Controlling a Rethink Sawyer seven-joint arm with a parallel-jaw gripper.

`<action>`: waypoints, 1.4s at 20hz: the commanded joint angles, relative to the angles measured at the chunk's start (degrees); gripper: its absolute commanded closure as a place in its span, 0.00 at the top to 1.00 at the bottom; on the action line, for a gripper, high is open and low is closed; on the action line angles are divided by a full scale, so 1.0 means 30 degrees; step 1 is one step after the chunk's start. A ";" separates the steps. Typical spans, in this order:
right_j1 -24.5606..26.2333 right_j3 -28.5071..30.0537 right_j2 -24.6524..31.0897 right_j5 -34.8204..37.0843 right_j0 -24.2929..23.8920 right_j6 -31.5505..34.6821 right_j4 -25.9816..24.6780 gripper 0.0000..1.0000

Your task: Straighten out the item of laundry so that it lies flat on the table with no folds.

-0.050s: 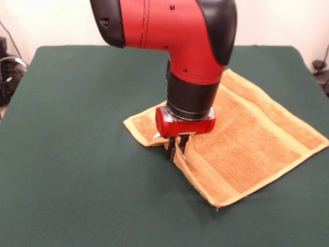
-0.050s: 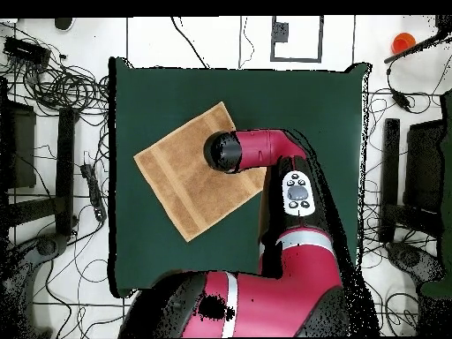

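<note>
Towel (image 1: 247, 139) sits right of centre in the front view, on the green bench (image 1: 77, 170). Mostly spread as a diamond, but the left corner under the arm is bunched, with a raised fold running down toward the bottom corner. My pincer (image 1: 176, 149) is down on that fold, fingers nearly together, pinching the cloth at the ridge. Overhead view: towel (image 2: 181, 181) lies upper left of centre, wrist covering its right corner.
</note>
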 commanded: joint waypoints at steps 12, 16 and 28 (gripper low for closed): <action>-0.1167 -0.0015 0.2701 0.3229 -0.0506 -0.2738 -0.0186 0.00; -0.1180 0.0049 0.2800 0.3000 -0.0594 -0.2790 -0.0367 0.00; -0.1208 0.0380 0.2641 0.2070 -0.0587 -0.1841 -0.0589 1.00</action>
